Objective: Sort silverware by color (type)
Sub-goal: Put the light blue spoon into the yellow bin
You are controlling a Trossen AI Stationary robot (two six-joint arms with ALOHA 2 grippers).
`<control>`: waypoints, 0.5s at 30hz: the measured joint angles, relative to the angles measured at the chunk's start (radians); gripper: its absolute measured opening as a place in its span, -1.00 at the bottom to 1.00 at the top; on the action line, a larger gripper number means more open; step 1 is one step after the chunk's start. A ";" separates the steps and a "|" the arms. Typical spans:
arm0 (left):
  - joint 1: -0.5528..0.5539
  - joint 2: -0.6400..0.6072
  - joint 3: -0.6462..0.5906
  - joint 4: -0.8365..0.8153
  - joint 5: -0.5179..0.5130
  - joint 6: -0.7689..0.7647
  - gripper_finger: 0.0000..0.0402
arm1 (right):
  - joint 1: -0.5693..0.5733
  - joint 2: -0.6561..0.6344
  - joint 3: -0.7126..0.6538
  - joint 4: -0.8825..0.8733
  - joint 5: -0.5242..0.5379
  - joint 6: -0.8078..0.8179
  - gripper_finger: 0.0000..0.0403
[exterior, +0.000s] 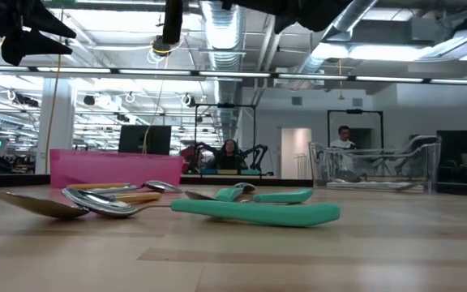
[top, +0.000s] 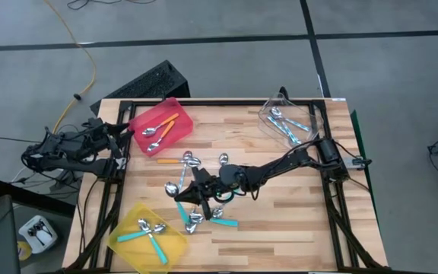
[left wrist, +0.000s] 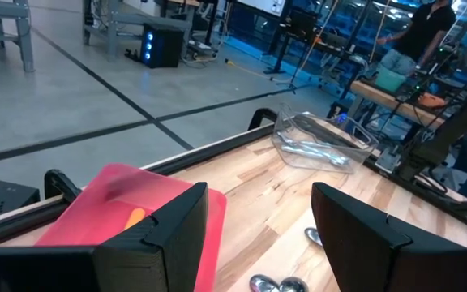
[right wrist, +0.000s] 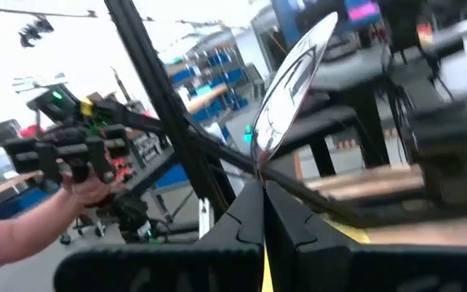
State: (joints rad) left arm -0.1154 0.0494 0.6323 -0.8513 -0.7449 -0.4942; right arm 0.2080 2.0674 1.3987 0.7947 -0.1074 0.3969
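The right gripper is clenched on a spoon over the middle of the table; its teal handle is visible. More spoons lie below. The left gripper waits open by the red bin at the table's left edge.

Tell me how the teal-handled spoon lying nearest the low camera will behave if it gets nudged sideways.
The teal-handled spoon looks stiff, so it should move as one piece. Its rounded handle lies flat on smooth wood, so it probably slides or pivots rather than tips. Its bowl end sits among other spoons, so a nudge may drag those along.
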 joint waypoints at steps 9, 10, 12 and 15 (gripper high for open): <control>0.000 0.000 0.000 0.000 -0.001 0.000 0.02 | 0.046 0.093 0.149 0.043 -0.031 -0.056 -0.91; 0.000 0.000 0.000 0.000 -0.001 0.000 0.02 | 0.053 0.134 0.204 0.043 -0.039 -0.055 -0.91; 0.000 0.000 0.000 -0.002 -0.002 0.000 0.02 | 0.059 0.192 0.292 -0.011 -0.062 -0.036 -0.91; 0.000 0.000 0.000 -0.005 -0.004 -0.005 0.02 | 0.060 0.272 0.444 -0.123 -0.130 -0.024 -0.91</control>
State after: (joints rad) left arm -0.1154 0.0494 0.6319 -0.8558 -0.7486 -0.4991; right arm 0.2684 2.3397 1.8429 0.6717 -0.2372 0.3731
